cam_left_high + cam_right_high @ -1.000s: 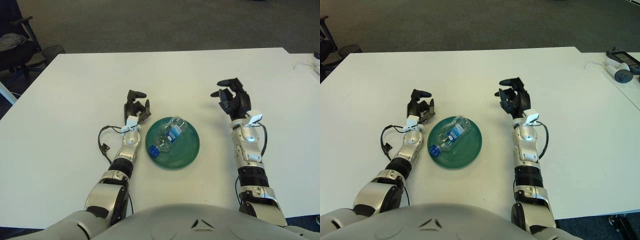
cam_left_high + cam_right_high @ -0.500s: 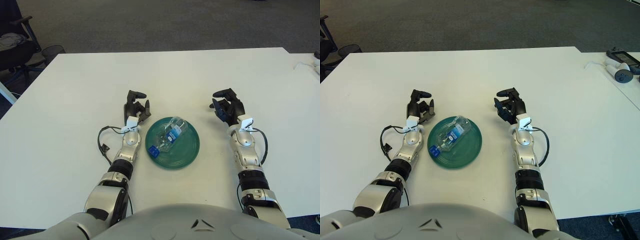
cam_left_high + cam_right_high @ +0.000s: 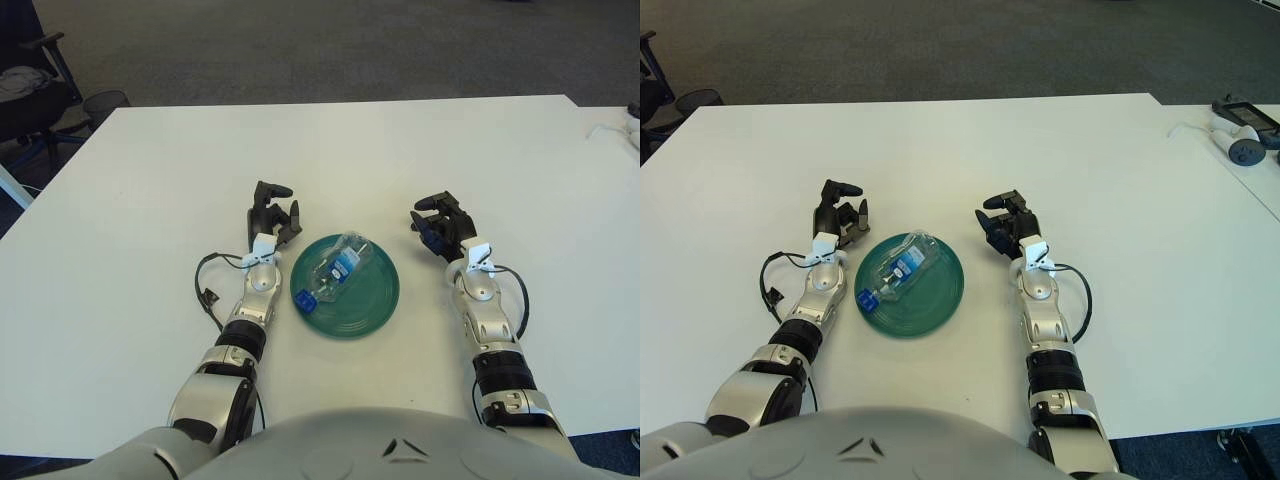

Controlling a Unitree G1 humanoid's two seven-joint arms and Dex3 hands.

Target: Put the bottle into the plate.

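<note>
The left hand [image 3: 273, 211] shows just left of the round green plastic plate [image 3: 372, 305] on the white table [image 3: 150, 180], fingers loosely curled around nothing, unmoved. The clear plastic bottle with a blue label and cap [image 3: 335, 270] lies on its side inside the plate. The right hand [image 3: 440, 219], relaxed and empty, has dropped and drawn nearer over the last second, so the placing looks finished.

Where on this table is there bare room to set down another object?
Bare table stretches beyond both hands, also left of the left hand and right of the right hand. The middle is crowded: the plate holding the bottle sits between the hands.
</note>
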